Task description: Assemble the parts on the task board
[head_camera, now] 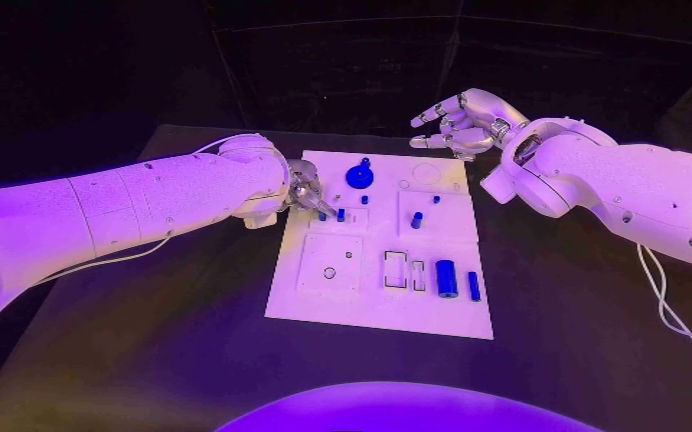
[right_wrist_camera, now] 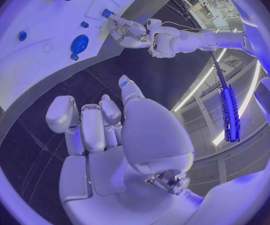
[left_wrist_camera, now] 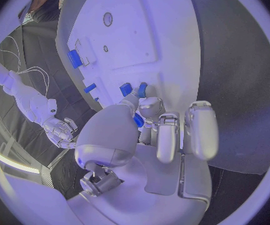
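L hand (head_camera: 304,192) hovers over small blue peg (left_wrist_camera: 139,120) at flat white task board (head_camera: 325,302) left edge; R hand (head_camera: 459,124) hovers beyond far-right corner, silver fingers loosely apart, empty.

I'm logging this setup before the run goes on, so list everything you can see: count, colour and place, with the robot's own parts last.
task board: one, white, middle of the table.
round part: one, blue, disc-shaped, far end of the board.
cylinder: one, blue, near right area of the board, beside a thin bar.
thin bar: one, blue, right of the cylinder.
small parts: several, blue, scattered mid-board; exact count unclear.
table: one, black, under the board.
left hand: one, silver, at the board's left edge, fingertips above a small blue piece.
right hand: one, silver, raised beyond the board's far right corner, holding nothing.
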{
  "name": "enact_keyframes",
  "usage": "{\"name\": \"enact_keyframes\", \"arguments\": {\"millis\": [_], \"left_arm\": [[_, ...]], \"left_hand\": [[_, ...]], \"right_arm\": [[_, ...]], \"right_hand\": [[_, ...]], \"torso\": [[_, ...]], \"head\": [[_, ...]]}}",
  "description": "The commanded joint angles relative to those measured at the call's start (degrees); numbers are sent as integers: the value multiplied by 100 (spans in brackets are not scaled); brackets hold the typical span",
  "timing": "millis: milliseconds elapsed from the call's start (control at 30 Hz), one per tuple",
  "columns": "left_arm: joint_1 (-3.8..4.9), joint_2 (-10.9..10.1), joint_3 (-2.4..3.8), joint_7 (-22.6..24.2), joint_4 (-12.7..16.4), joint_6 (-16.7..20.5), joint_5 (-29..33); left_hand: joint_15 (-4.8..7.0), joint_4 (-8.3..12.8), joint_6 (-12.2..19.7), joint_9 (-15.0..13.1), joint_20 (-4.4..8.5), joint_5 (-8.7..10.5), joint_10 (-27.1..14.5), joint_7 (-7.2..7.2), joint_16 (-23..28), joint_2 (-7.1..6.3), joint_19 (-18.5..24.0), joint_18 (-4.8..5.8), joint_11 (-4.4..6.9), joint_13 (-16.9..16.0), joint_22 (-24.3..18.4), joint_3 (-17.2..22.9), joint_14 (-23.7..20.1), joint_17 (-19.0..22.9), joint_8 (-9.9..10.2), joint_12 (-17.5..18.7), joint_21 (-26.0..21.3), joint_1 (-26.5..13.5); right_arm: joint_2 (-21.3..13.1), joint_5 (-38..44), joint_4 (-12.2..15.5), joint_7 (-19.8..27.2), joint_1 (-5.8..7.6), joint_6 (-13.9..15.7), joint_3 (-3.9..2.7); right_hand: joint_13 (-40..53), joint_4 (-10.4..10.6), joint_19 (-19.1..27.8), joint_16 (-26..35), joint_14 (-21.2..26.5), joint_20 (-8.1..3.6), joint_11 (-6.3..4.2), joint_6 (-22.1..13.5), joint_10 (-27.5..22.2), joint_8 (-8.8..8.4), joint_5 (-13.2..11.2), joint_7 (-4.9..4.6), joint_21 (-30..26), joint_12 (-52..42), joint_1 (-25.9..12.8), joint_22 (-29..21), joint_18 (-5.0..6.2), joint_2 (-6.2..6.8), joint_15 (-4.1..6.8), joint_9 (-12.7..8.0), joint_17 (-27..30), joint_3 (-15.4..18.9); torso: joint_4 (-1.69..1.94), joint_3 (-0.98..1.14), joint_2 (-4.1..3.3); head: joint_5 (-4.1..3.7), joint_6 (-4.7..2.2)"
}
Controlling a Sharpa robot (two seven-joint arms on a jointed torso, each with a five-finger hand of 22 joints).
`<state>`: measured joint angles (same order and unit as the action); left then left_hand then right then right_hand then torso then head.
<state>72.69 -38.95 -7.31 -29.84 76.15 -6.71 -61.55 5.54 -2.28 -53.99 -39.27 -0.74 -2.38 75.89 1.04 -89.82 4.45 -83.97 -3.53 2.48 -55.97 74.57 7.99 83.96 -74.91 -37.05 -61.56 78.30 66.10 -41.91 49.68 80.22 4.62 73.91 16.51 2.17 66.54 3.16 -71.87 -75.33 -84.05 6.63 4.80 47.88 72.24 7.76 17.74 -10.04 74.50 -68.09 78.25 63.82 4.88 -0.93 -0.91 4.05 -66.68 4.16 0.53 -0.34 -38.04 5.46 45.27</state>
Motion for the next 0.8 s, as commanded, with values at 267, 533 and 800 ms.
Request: {"name": "enact_keyframes", "arguments": {"millis": [267,533,800], "left_arm": [[-21,-15,-14,-100,4,93,51],[-22,-63,-13,-33,44,357,94],[-21,-133,-10,197,76,711,354]], "left_hand": [[30,-476,-3,-45,36,-29,-6,19,-18,-161,-87,17,17,56,26,-504,604,-1509,-90,0,33,-785],[44,-611,6,-72,45,-29,0,3,-18,-196,-93,17,30,54,34,-731,604,-1509,-135,-15,32,-919],[37,-632,147,-60,47,-30,-58,36,-18,-163,-52,-10,10,129,-90,-826,604,-1509,-85,46,-70,-858]], "right_arm": [[8,-14,-4,55,10,-14,-3],[16,-14,-13,55,8,-31,-3],[15,-14,-27,51,3,-45,-3]], "right_hand": [[-11,-1,44,32,-89,12,13,-5,-37,38,17,-5,-35,38,-12,-17,103,-59,48,-4,10,37],[-16,5,46,35,-89,12,14,-9,-42,39,15,-6,-40,41,-18,-23,104,-59,48,-5,12,44],[-17,6,50,38,-88,12,14,-11,-43,39,15,-6,-44,41,-18,-28,106,-60,48,-5,15,46]], "torso": [[4,-1,0],[-1,-4,-3],[9,-1,0]], "head": [[2,-4],[-14,-8],[-26,-11]]}}
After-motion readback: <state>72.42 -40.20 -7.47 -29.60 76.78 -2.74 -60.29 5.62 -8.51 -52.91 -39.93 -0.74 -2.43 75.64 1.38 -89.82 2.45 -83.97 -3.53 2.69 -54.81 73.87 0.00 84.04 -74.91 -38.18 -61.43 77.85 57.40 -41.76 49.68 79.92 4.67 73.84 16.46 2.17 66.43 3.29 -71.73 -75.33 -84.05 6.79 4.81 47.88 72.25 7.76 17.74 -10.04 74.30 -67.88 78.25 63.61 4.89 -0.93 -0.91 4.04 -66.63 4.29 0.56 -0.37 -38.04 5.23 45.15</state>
